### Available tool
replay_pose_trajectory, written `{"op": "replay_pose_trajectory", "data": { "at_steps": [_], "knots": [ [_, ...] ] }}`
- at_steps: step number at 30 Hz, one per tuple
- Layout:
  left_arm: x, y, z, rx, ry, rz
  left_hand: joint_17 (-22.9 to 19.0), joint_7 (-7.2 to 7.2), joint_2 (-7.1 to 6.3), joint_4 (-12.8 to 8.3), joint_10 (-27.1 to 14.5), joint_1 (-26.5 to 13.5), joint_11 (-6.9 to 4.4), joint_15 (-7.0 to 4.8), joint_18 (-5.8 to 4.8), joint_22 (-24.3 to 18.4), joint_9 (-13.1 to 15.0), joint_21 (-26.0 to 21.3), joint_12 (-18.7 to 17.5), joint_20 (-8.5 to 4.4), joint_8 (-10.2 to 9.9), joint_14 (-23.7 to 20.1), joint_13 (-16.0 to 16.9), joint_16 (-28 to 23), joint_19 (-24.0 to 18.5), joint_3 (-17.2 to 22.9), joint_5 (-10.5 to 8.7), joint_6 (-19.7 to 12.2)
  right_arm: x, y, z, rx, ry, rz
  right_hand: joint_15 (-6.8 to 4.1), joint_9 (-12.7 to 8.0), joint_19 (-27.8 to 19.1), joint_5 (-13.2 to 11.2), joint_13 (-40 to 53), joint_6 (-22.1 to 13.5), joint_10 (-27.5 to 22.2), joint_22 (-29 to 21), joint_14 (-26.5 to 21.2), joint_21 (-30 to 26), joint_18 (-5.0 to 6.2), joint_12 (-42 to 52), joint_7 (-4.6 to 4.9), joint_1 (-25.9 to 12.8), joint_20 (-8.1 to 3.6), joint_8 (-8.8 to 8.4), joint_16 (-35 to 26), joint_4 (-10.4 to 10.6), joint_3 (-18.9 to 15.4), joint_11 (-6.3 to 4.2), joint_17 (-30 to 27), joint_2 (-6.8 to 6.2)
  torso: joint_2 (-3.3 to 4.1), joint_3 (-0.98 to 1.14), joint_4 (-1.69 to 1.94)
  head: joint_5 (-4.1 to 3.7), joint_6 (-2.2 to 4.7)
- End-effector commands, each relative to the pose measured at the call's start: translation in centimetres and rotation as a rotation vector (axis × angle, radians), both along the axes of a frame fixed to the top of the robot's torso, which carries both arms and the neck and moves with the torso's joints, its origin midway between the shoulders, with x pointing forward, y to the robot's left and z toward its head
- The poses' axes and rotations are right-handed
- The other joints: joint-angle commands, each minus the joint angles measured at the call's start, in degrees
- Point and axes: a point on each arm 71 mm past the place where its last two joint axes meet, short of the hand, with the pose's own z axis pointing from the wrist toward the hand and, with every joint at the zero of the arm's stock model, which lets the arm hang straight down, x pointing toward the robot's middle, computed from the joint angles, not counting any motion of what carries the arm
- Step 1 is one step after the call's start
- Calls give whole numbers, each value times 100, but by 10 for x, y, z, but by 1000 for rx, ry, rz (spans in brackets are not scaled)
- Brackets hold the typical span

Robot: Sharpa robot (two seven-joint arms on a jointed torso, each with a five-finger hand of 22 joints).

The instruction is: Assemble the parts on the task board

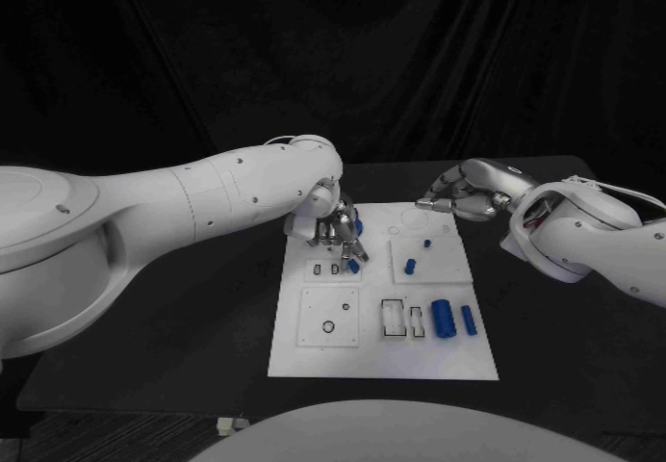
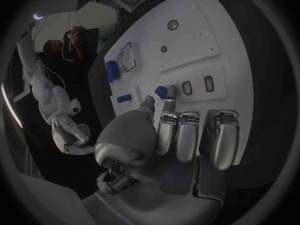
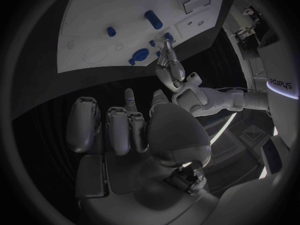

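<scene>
The left robot hand point(image 1: 338, 234) reaches down over the task board point(image 1: 340, 358), fingertips pinching a small blue part point(image 2: 161, 92) beside the slots. It looks light, rigid, slick; best taken by its sides. The right robot hand point(image 1: 470, 192) hovers curled, holding nothing.

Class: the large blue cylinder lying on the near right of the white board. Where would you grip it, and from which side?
Grip the large blue cylinder across its middle, coming from above: it lies flat, its round sides exposed, though the smaller blue piece alongside leaves little room.
</scene>
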Motion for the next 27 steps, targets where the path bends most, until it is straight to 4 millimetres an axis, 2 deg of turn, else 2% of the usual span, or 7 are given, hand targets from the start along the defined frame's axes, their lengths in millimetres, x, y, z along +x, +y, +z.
{"op": "replay_pose_trajectory", "data": {
  "at_steps": [1,7,10,11,14,17,27],
  "knots": [
    [-1,-3,-1,-12,8,-4,1510,-9,-63,-73,606,45,-57,-45,-43,1203,21,-32,-3,-53,17,605,1507,15,362,16,-4,53,0,-1,-2,-9,14,-12,34,10,22,38,1235,-8,464,1030,327,-19,4,-35,4,1,0,23,-22,3,-27,32,312,39,-1,1,-2,11,-1],
    [-1,-1,-1,-10,10,-2,1510,-11,-74,-73,606,29,-61,-51,-42,1197,33,-36,-3,-59,24,605,1507,15,358,16,-14,74,0,-1,-3,-11,17,-13,35,10,15,37,1222,-6,457,1026,323,-35,7,-44,5,2,0,24,-34,3,-32,33,295,38,2,0,-2,20,-1],
    [-1,2,-2,14,-4,-16,1510,-20,-96,-51,606,-44,-71,-62,-40,1189,63,-42,-3,-71,30,605,1507,15,353,4,-81,105,0,-1,-3,-12,19,-13,35,10,12,37,1218,-5,456,1023,321,-44,9,-46,6,3,0,24,-38,3,-36,34,290,37,-1,-1,-1,26,-1],
    [-1,2,-2,24,-11,-23,1510,-37,-125,-1,606,-155,-87,-75,-39,1186,106,-46,-3,-84,58,605,1507,15,351,-31,-182,166,0,-1,-3,-13,19,-13,35,10,12,37,1218,-5,456,1023,321,-44,9,-46,6,3,0,24,-38,3,-36,34,290,37,-2,1,-2,29,-1],
    [0,5,-2,41,-20,-33,1510,-48,-163,66,606,-296,-98,-90,-34,1169,150,-57,-3,-97,70,605,1507,15,340,-86,-279,193,0,-1,-3,-13,20,-13,35,10,12,37,1218,-5,456,1023,321,-44,9,-46,6,3,0,24,-38,3,-36,34,290,37,-1,0,0,30,-1],
    [0,7,-2,50,-25,-36,1510,-51,-201,203,606,-536,-108,-105,-32,1161,214,-66,-3,-115,65,605,1507,15,336,-183,-294,192,0,-1,-3,-13,21,-13,36,10,8,36,1214,-6,453,1020,321,-56,11,-49,6,2,1,24,-39,4,-39,34,289,37,0,-1,-1,27,-1],
    [0,11,-3,58,-23,-45,1510,-70,-247,421,606,-884,-127,-125,-40,1193,356,-55,-3,-139,79,605,1507,15,364,-345,-308,225,0,-2,-4,-16,26,-15,38,10,8,24,1214,-10,453,1020,320,-56,11,-50,7,-14,2,22,-40,11,-55,35,289,40,-1,-5,1,36,-1]
  ]
}}
